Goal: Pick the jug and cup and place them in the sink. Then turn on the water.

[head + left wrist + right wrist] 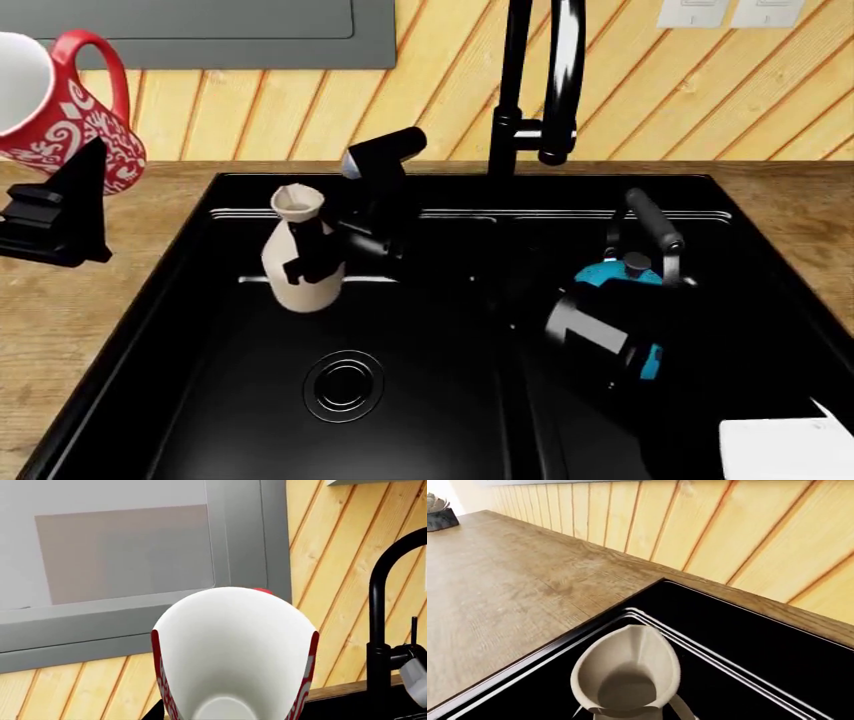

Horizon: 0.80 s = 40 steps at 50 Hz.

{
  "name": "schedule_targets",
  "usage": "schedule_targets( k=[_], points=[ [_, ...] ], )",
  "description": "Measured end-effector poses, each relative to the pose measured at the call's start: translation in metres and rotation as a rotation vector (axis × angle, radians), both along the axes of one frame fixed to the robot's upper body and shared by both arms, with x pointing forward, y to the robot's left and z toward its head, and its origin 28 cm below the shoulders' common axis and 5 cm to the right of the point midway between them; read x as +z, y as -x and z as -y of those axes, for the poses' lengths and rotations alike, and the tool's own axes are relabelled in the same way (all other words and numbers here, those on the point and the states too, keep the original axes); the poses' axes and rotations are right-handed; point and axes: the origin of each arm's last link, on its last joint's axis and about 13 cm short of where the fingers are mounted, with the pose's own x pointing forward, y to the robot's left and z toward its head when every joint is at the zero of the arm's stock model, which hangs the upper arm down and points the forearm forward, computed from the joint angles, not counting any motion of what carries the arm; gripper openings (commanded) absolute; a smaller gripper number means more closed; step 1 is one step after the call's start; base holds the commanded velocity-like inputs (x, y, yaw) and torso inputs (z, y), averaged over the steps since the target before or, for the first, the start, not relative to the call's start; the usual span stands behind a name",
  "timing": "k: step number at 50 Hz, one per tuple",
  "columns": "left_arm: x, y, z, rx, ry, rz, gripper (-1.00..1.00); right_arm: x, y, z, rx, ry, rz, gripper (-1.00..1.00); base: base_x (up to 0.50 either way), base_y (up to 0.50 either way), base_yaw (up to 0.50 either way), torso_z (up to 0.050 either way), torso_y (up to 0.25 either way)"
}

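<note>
The right end effector (320,245) gripped the jug (302,255) upright inside the sink's (200,400) left basin. The left end effector (60,215) held the cup (60,105) tilted above the table (80,320), left of the sink.

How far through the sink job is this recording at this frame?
Nothing is fully done. The right gripper holds the jug upright inside the sink's left basin, but it is not released. The left gripper holds the cup raised above the counter left of the sink, not yet over a basin. No water falls from the faucet. Left: release the jug, place the cup, turn on the water.
</note>
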Motion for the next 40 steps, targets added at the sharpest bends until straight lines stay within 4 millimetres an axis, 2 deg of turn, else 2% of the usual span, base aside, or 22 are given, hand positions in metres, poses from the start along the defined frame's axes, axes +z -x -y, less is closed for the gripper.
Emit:
schedule_targets(
  k=[27, 40],
  points=[
    [-0.005, -0.001, 0.001, -0.001, 0.002, -0.011, -1.0, -0.029, 0.018, -0.009, 0.072, 0.018, -0.089, -1.0, 0.0, 0.0, 0.0, 0.0, 0.002],
    [-0.004, 0.0, 0.0, -0.001, 0.002, -0.013, -1.0, -0.037, 0.025, -0.013, 0.109, 0.021, -0.114, -1.0, 0.0, 0.0, 0.0, 0.001, 0.002]
  ],
)
